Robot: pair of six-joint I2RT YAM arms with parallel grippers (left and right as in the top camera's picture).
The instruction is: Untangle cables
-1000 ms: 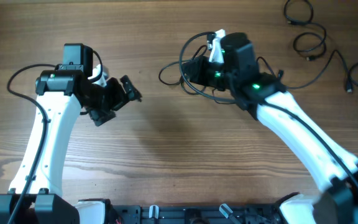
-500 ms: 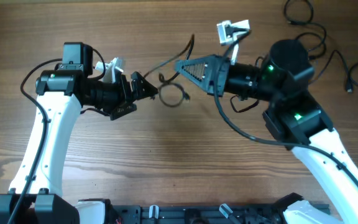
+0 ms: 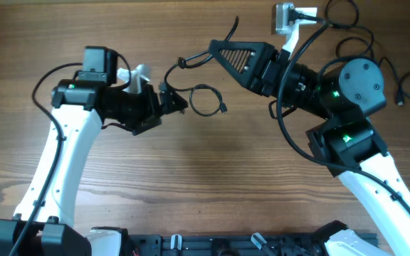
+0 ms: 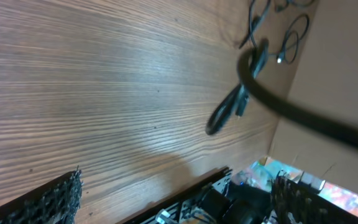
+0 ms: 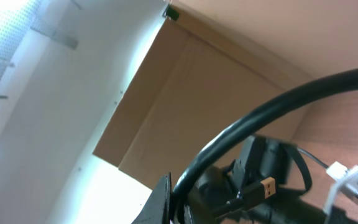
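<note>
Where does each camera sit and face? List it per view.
Overhead: above brown wooden table, facing down; both arms, left claw, right claw.
Left wrist: faces across tabletop at a thin black cable loop; own fingers at corners.
Right wrist: tilted up at a brown wall; both own fingers, closed together.
Shared: overhead and left wrist see that loop.

Wood-grain table (image 3: 191, 192), brown cardboard panel (image 5: 216, 93) standing at the table's edge, white wall (image 5: 55, 106) beside the panel
</note>
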